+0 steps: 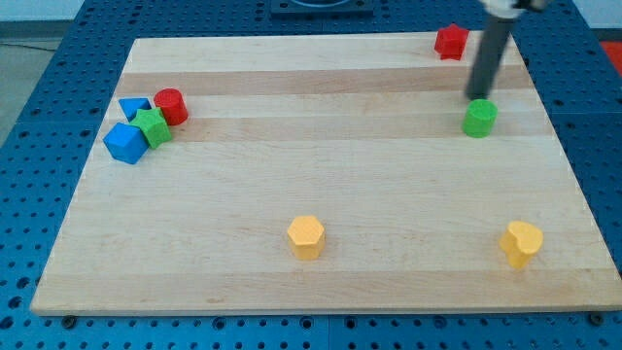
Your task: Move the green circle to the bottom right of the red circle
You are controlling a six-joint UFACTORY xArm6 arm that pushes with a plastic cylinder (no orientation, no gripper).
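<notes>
The green circle [479, 119] sits at the view's right, in the upper half of the wooden board [321, 175]. The red circle [171, 105] sits far away at the view's upper left. My tip [474, 96] is just above the green circle, at its top edge and close to touching it. The dark rod rises from there toward the view's top.
Next to the red circle are a green star [152, 126], a small blue block [134, 107] and a larger blue block [125, 143]. A red block [451, 42] lies at the top right. A yellow hexagon [306, 236] and a yellow block [522, 243] lie near the bottom.
</notes>
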